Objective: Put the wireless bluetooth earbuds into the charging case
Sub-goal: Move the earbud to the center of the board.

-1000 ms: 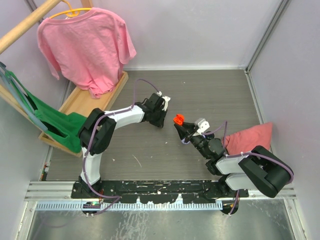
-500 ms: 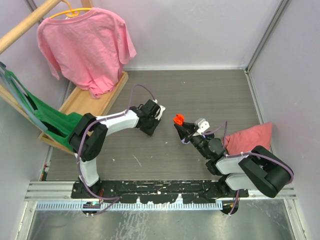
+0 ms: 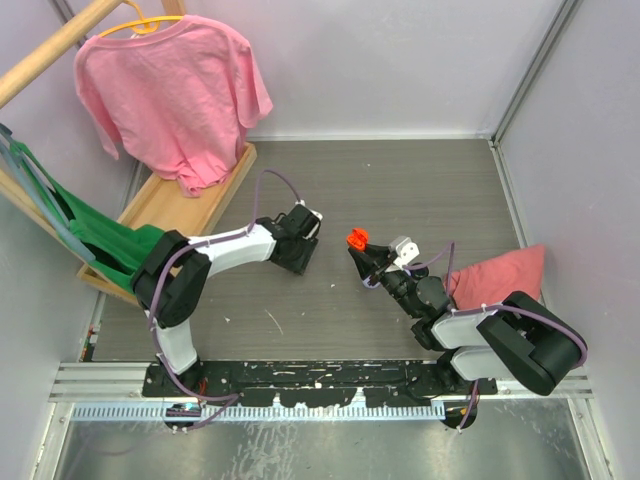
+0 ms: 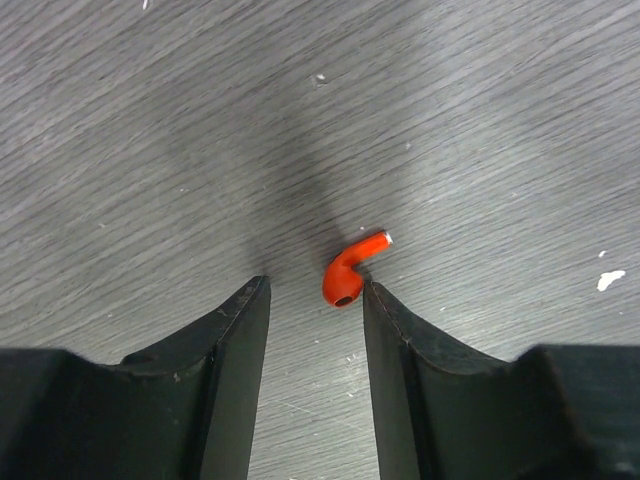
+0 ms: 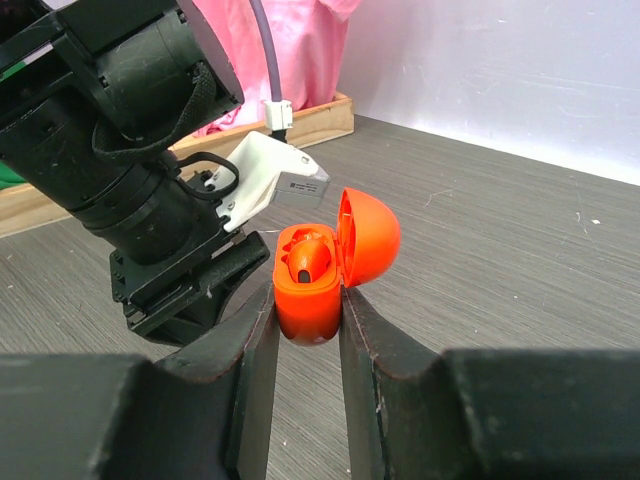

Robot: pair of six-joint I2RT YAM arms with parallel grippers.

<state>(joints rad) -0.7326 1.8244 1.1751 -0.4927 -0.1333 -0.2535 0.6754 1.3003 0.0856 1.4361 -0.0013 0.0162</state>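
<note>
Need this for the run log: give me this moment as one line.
left gripper: open, astride loose earbud lying on table | right gripper: shut on orange charging case, lid open, seated earbud inside

Pink tee, green cloth (on wood base) L; pink rag R.

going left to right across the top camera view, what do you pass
pink t-shirt → left gripper → open orange charging case → crumpled pink cloth
</note>
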